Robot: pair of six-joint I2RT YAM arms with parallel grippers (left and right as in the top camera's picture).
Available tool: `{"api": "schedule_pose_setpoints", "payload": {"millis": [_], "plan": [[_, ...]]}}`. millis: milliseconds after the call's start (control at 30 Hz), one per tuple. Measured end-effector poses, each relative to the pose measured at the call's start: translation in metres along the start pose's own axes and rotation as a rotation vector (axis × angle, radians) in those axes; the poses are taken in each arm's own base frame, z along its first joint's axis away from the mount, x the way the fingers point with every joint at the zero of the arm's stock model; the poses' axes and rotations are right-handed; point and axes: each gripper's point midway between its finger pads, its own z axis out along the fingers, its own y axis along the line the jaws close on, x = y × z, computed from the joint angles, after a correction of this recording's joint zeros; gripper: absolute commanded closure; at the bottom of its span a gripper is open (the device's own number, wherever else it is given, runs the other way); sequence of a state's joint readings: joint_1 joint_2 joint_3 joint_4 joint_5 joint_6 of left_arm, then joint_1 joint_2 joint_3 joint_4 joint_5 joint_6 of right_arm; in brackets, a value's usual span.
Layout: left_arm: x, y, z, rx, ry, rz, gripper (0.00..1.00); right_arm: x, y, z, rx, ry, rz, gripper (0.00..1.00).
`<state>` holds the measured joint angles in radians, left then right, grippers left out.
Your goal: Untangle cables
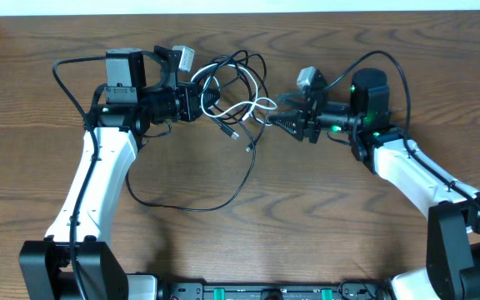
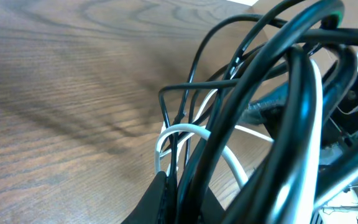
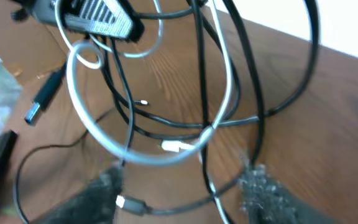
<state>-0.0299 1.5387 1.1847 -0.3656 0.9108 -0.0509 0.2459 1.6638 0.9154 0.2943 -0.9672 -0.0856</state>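
Clearly the cables [image 1: 233, 96] hang in one knot from the left gripper, above the table [image 1: 348, 217], between the two arms. The left gripper [image 1: 203, 98] is at the knot's left edge, clamped tight on several black strands. The right gripper [image 1: 277, 122] is at the knot's right edge, its fingers [image 3: 260, 186] standing wide with nothing pinched; the white cable [image 1: 257, 107] loops just ahead of them. The risk, as I judge it, is that closing on several strands together and pulling away from the knot would cinch it tighter. It could also drag a plug [image 3: 39, 106] into a loop.
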Motion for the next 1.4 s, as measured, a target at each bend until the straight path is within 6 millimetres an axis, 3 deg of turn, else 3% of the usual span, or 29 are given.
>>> {"api": "schedule_pose_setpoints", "payload": {"millis": [233, 400, 433, 500, 533, 567, 800, 1000, 1400], "plan": [[0.003, -0.004, 0.003, 0.007, 0.011, -0.03, 0.92, -0.002, -0.006, -0.004, 0.017, -0.009, 0.004, 0.25], [0.012, -0.021, 0.015, 0.04, 0.051, -0.013, 0.92, -0.012, 0.004, 0.004, -0.008, -0.038, -0.058, 0.25], [0.014, -0.025, 0.018, 0.047, 0.059, -0.009, 0.92, -0.014, 0.007, 0.006, -0.016, -0.043, -0.072, 0.32], [0.017, -0.031, 0.022, 0.06, 0.072, -0.001, 0.92, -0.014, 0.012, 0.01, -0.029, -0.043, -0.081, 0.66], [0.019, -0.034, 0.024, 0.066, 0.079, 0.001, 0.92, -0.014, 0.014, 0.011, -0.034, -0.042, -0.084, 0.96], [0.019, -0.036, 0.025, 0.069, 0.082, 0.003, 0.92, -0.014, 0.015, 0.011, -0.036, -0.041, -0.087, 0.99], [0.018, -0.026, 0.026, 0.008, 0.074, 0.006, 0.92, -0.013, 0.015, 0.01, -0.04, -0.038, -0.082, 0.99], [0.015, 0.004, 0.024, -0.168, 0.051, 0.008, 0.92, -0.014, 0.012, 0.004, -0.056, -0.046, -0.057, 0.99], [0.024, 0.071, -0.003, -0.589, 0.062, -0.019, 0.92, -0.019, -0.019, -0.056, -0.079, -0.1, 0.214, 0.99]]}}
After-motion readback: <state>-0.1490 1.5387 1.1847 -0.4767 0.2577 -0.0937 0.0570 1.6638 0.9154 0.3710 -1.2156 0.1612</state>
